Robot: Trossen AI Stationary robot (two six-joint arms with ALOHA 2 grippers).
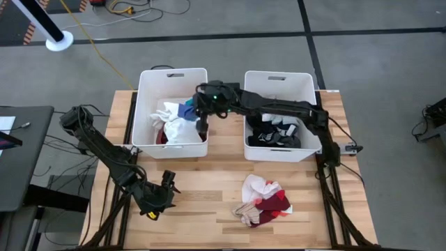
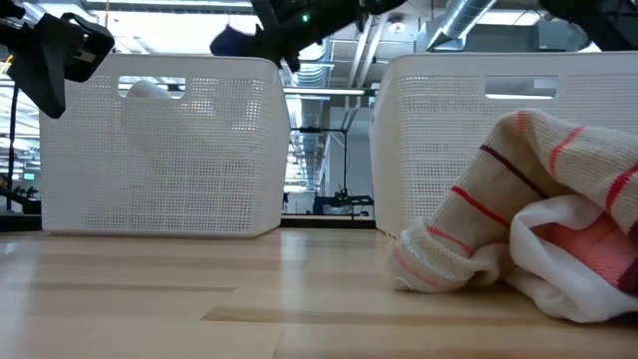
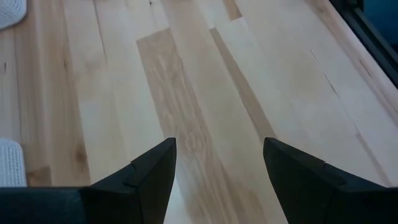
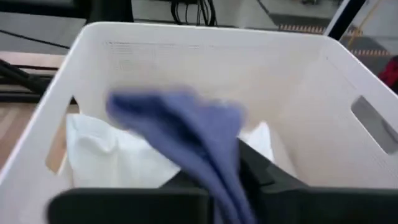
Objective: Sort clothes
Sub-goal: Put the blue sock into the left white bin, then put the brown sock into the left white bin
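Now my right gripper (image 1: 202,127) hangs over the left bin (image 1: 143,104), pinching a blue garment (image 4: 186,134) so it can drop among the white ones. It looks soft and limp, draping off my fingers. My left gripper (image 1: 167,183) waits spread above the table (image 1: 209,209).

Two dark jointed arms (image 1: 104,150), black wedge-shaped fingers (image 3: 149,180), green indicator light (image 1: 214,97)
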